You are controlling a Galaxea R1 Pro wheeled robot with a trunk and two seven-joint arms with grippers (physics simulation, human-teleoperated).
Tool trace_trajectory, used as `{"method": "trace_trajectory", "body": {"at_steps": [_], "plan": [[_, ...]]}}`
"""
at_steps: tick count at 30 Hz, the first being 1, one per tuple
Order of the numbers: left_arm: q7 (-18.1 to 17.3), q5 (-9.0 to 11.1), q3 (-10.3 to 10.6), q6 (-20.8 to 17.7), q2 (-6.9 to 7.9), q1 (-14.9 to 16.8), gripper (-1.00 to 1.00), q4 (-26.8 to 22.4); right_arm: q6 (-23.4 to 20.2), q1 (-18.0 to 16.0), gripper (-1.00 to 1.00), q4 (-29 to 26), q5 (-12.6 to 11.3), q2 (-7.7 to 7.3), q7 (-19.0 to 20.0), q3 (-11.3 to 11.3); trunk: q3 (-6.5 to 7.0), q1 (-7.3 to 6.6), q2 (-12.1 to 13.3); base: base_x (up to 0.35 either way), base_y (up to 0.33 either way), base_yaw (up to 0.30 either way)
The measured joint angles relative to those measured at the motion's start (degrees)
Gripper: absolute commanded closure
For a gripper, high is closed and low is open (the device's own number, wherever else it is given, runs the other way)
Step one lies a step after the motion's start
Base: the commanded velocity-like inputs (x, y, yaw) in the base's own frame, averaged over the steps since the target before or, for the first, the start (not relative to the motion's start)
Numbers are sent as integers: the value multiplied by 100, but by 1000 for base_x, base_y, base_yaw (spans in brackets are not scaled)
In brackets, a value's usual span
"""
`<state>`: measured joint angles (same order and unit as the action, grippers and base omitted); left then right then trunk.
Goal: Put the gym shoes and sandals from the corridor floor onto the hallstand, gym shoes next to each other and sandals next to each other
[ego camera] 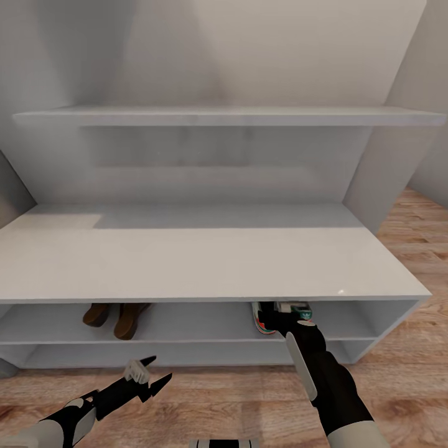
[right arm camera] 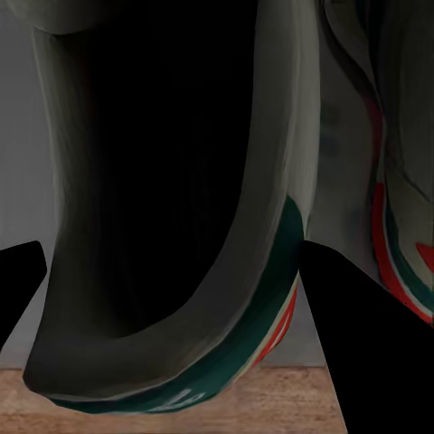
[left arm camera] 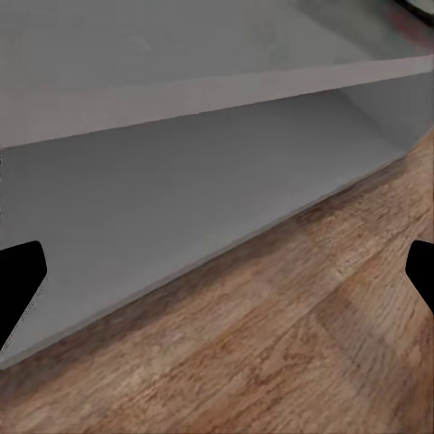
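No readable text, label, brand, number or sign appears on anything here.

The bench top of the hallstand [ego camera: 205, 261] hides most of the two sandals [ego camera: 115, 317], leaving their toes showing, and most of the gym shoes [ego camera: 283, 309]. The right gripper [ego camera: 274, 320] reaches under it, jaw state unclear. In the right wrist view one gym shoe [right arm camera: 172, 208] is cut off at the frame's edges.

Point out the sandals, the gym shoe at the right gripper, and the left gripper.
sandals [ego camera: 115, 316], head view, brown toe ends.
gym shoe [ego camera: 264, 318], head view, green-striped side.
left gripper [ego camera: 155, 371], head view, midway between fingertips.
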<state>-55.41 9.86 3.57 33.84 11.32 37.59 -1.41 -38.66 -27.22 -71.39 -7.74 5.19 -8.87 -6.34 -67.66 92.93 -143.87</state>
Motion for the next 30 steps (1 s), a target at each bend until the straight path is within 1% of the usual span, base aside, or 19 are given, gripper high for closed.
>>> {"method": "trace_trajectory", "body": {"at_steps": [18, 19, 20, 22, 24, 30], "plan": [[0, -2, 0, 0, 0, 0, -100, 3, 0, 1, 100, 0, -1, 0, 0, 0, 0, 1, 0, 5, 0, 0], [0, -2, 0, 0, 0, 0, -100, 1, -1, 1, -100, 0, 7, 0, -1, 20, 0, 1, 0, 0, 0, 0], [0, -2, 0, 0, 0, 0, -100, 0, 0, 0, -100, 0, 1, 0, -1, 66, 0, 1, 0, 0, 0, 0], [0, -2, 0, 0, 0, 0, -100, -1, -1, 0, -100, 0, -1, 0, 2, 236, 0, 1, 0, 0, 0, 0], [0, -2, 0, 0, 0, 0, -100, 1, -2, 0, -100, 0, -5, 1, 6, 330, 0, 1, 0, 0, 0, 0], [0, -2, 0, 0, 0, 0, -100, 0, -6, 0, -100, 0, -17, 0, 17, 398, 0, 1, 0, 0, 0, 0]]}}
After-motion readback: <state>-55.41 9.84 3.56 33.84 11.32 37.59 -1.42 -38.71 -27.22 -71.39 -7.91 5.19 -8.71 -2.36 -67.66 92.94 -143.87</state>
